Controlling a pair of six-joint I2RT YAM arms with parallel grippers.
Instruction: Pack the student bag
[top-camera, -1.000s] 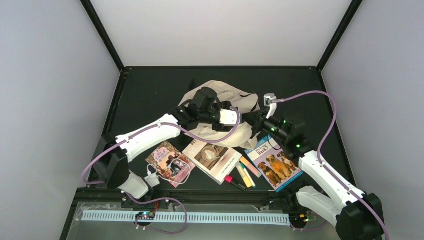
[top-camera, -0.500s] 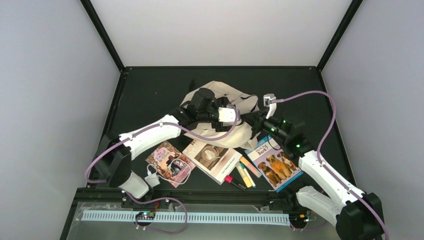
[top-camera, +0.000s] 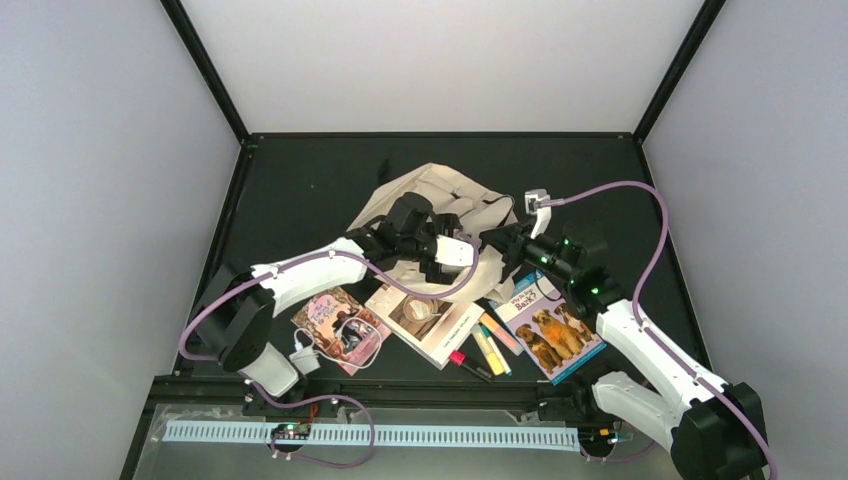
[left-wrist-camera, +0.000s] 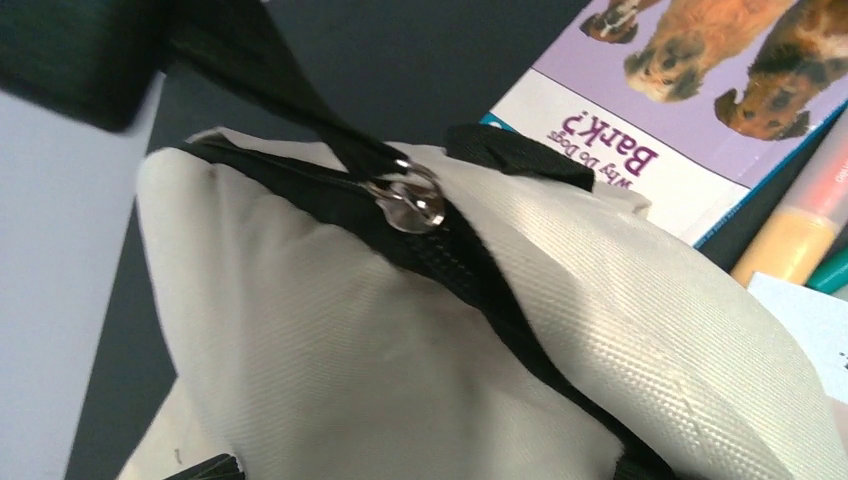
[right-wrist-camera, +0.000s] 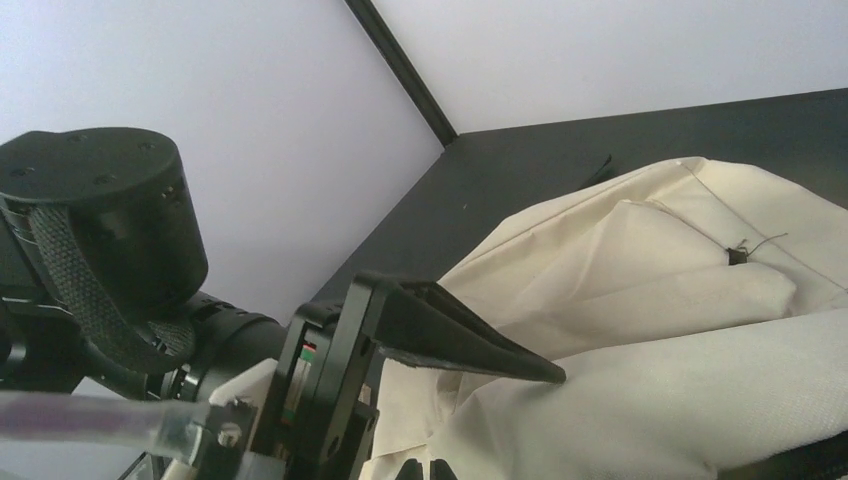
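Observation:
The student bag (top-camera: 440, 195) is cream fabric, lying crumpled in the middle of the table. Its dark zipper and silver slider (left-wrist-camera: 405, 200) fill the left wrist view. My left gripper (top-camera: 478, 255) hovers over the bag's near right part, open. Only its finger ends (left-wrist-camera: 210, 466) show, at the frame's lower corners, with bag fabric between them. My right gripper (top-camera: 497, 240) meets it from the right, and its tips (right-wrist-camera: 500, 470) are pressed together. A taut black pull strap (left-wrist-camera: 290, 95) runs from the slider up to it.
A dog book (top-camera: 548, 325) lies right of the bag. Along the near side lie a coffee-cover book (top-camera: 425, 315) and a pink book (top-camera: 335, 320) with a white charger and cable (top-camera: 305, 355) on it. Highlighters (top-camera: 490, 345) and a red pen (top-camera: 462, 362) lie between the books.
My left gripper has opened and drawn slightly nearer. The bag's fabric has dropped and spread out toward the back left. The right gripper has stayed shut in place.

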